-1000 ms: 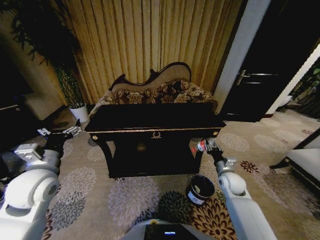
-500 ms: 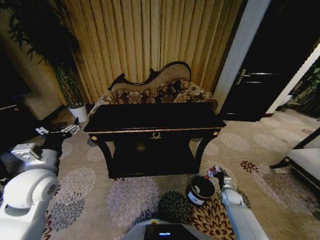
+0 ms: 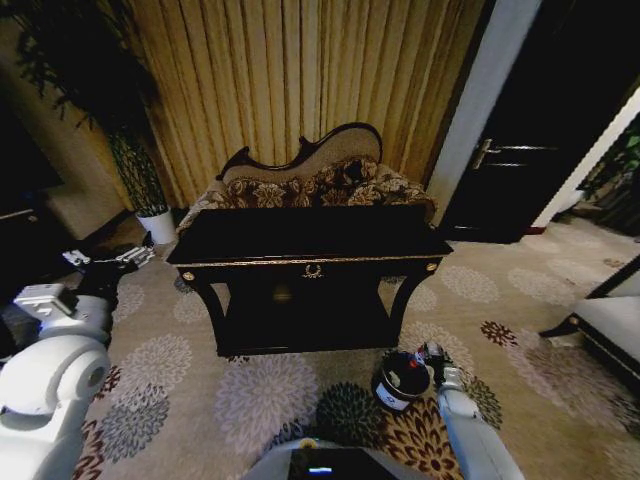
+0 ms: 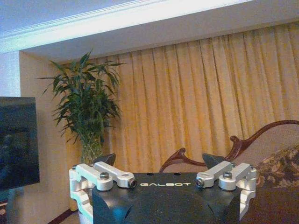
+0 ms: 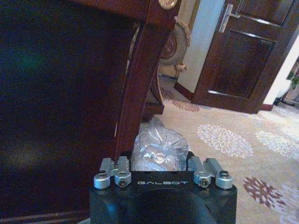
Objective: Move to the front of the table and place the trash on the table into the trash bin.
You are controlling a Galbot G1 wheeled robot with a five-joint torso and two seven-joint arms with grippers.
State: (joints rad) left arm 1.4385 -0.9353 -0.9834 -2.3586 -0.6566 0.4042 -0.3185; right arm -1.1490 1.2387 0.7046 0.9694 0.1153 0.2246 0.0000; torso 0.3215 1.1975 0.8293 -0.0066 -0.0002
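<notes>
Right claw (image 3: 430, 356) hung low beside the black trash bin (image 3: 402, 379) on the carpet, near the glossy black worktop's (image 3: 310, 236) right front leg. Left claw (image 4: 161, 173) stood wide, empty. Right wrist view: claw (image 5: 160, 163) was opening around a crinkled clear bottle (image 5: 159, 149).

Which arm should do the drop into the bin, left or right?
Right. The right gripper is opening around the clear plastic bottle, right beside the small black cylindrical bin. The left gripper sits open, far off past the table's other end.
</notes>
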